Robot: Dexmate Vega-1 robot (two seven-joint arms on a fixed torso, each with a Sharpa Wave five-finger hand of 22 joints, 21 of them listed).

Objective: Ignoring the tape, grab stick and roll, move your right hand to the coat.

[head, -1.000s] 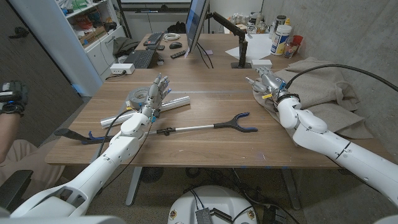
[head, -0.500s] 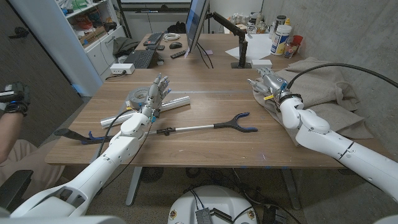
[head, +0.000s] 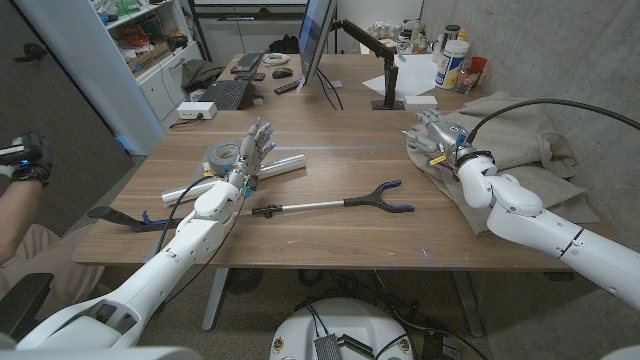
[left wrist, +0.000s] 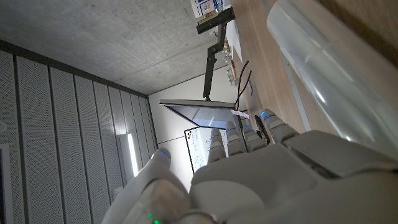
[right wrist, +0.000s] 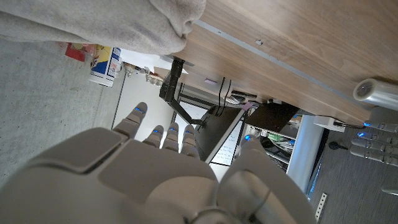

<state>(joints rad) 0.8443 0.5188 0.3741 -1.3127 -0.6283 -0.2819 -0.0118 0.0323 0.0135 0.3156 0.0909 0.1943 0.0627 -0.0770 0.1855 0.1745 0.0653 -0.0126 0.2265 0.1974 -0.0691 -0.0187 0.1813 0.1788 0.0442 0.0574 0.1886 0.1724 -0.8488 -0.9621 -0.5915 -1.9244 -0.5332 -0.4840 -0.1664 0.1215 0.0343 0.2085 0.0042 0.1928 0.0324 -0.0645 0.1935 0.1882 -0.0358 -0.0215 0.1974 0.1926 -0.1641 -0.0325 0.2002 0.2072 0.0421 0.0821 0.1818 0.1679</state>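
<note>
The right robot hand (head: 437, 133) hovers at the coat (head: 520, 150) (fingers spread, holding nothing).

A wooden bench (head: 330, 235) stands by a concrete wall (head: 590, 60), with a monitor (head: 316, 35), keyboard (head: 225, 94) and bottles (head: 452, 62) at its far end and shelves (head: 140, 40) behind.
</note>
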